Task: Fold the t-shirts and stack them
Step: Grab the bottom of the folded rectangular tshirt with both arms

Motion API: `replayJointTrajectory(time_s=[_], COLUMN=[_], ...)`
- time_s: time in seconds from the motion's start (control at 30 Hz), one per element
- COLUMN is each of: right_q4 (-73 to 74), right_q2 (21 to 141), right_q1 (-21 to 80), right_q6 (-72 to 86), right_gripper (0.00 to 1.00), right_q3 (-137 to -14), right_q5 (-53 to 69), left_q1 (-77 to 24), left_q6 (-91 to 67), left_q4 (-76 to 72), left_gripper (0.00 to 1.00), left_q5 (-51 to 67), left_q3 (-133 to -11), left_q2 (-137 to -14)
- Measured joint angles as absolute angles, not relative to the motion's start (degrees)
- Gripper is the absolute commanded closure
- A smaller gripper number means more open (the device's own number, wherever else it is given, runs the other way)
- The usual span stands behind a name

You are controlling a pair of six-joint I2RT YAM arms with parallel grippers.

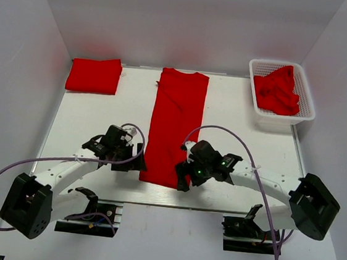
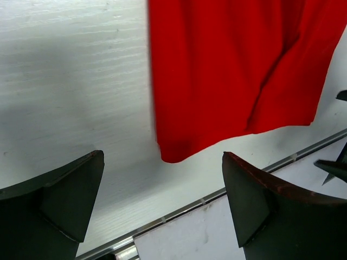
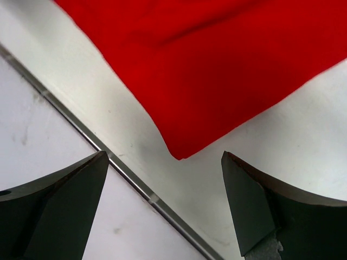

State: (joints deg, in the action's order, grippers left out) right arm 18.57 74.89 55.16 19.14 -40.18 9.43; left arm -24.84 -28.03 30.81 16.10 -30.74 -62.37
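Jaws wide on both sides, nothing between them: we see the left gripper point(image 1: 129, 164) and the right gripper point(image 1: 184, 178) hanging low over the bottom end of the long t-shirt point(image 1: 175, 124), one at each of its lower corners. That t-shirt lies flat in the centre of the top view as a narrow strip on the table point(image 1: 100, 116), running from upper middle to lower middle. Its sides are already turned in and its collar end is at the top. In the left wrist view its hem corner point(image 2: 171, 157) sits just above the gap between the fingers point(image 2: 59, 200), apart from them. In the right wrist view the other hem corner point(image 3: 179, 154) sits likewise, centred in the gap. A folded t-shirt point(image 1: 93, 75) rests in the upper left of the top view, and crumpled t-shirts point(image 1: 277, 91) fill the basket point(image 1: 283, 118) at upper right.

We judge the lengthwise fold done and the crosswise fold about to begin. The next move calls for both grippers to drop onto their corners, pinch all the layers at once, lift together and carry the hem up toward the collar, keeping level so the strip does not skew. A shallow pinch may catch only the top layer and let the fold open
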Motion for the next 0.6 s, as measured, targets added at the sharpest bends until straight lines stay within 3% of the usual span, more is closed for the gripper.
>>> replayJointTrajectory(time_s=[0.37,0.6], right_q4=[18.8,20.7], right_q2=[81.0,83.0], right_q1=[55.2,55.2], right_q6=[32.1,35.5], right_gripper=[0.1,0.1], right_q3=[-40.5,-42.7], right_q5=[8.7,7.6], left_q1=[-29.9,-32.9], left_q6=[-28.7,-30.2], left_q4=[30.0,27.7], left_gripper=[0.12,0.3], left_q5=[13.5,12.5], left_q3=[-30.9,-31.3], left_q2=[-67.7,-70.1])
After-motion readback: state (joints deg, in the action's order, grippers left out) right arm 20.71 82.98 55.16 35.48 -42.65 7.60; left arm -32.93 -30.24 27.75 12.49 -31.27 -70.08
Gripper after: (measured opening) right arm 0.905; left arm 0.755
